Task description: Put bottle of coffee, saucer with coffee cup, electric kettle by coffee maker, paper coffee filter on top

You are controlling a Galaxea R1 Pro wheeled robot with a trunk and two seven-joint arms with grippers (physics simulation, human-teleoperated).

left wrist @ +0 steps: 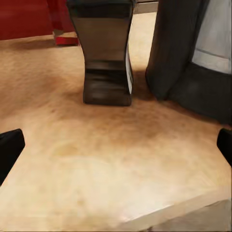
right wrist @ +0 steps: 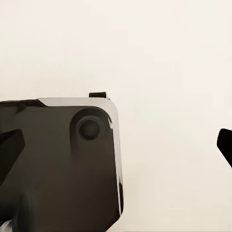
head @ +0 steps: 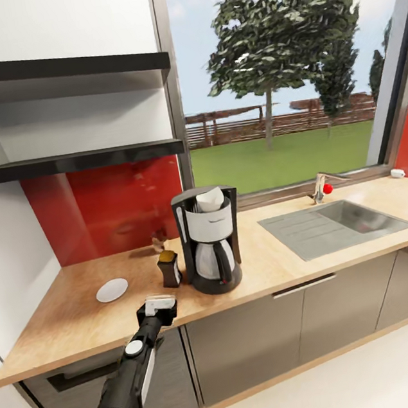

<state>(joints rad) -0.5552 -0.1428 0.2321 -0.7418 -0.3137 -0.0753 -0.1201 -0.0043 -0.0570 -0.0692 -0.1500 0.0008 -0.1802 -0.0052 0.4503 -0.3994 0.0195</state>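
1. Coffee maker [head: 209,242]: we find it upright on the kitchen countertop [head: 70,313], left of the sink [head: 333,225]. The paper coffee filter [head: 210,198] sits in its top, a white cone.
2. Bottle of coffee [head: 169,268]: on the counter, just beside the coffee maker's left flank. In the left wrist view it stands straight ahead of the fingers, waisted, with the machine's dark base to one side.
3. Saucer [head: 112,290]: flat on the counter, apart from the bottle to its left. We judge it light, rigid, breakable and slippery; a pinch across its raised rim seems the only purchase.
4. Left gripper [head: 158,309]: over the counter's front edge, fingers spread wide and holding nothing.
5. Right gripper [right wrist: 116,145]: we see its fingertips far apart at the frame sides, nothing between them, above pale floor and a dark part of the robot.
6. Kitchen shelf [head: 81,161]: a thin dark board on the wall above the red backsplash [head: 100,205].
7. Remaining, in our judgement: cup and kettle are yet to reach the counter.
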